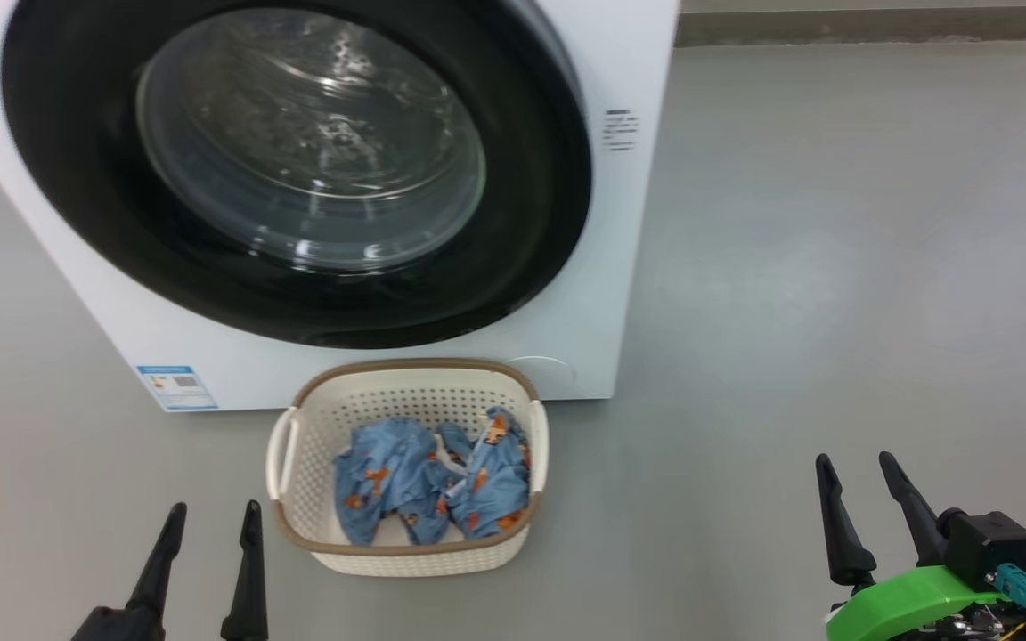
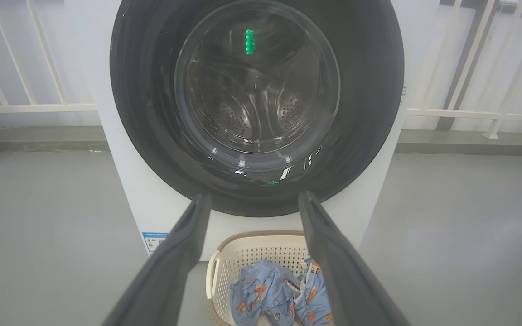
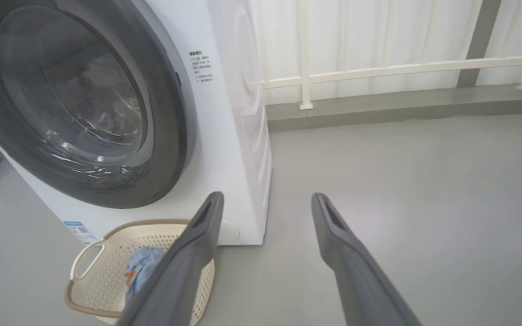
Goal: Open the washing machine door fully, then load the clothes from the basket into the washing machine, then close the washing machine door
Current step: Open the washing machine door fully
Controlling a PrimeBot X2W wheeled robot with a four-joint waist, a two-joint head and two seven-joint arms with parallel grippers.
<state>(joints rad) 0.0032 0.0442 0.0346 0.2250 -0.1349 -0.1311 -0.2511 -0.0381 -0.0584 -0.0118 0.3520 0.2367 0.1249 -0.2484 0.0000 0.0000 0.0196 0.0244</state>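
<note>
In the head view I have the washing machine (image 1: 629, 223) standing far left with its door (image 1: 299, 160) shut. The basket (image 1: 406, 367) sits on the floor (image 1: 834, 267) just in front, the clothes (image 1: 433, 481) heaped inside. My left gripper (image 1: 215, 507) is near the basket's left side, my right gripper (image 1: 855, 458) well off to its right; both are spread wide, holding nothing. In the left wrist view I look straight at the door glass, basket below it. The right wrist view gives me the machine's right corner, basket near left.

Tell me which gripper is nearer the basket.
Left. The left gripper sits open just left of the basket; the right gripper is open, well away to its right.
</note>
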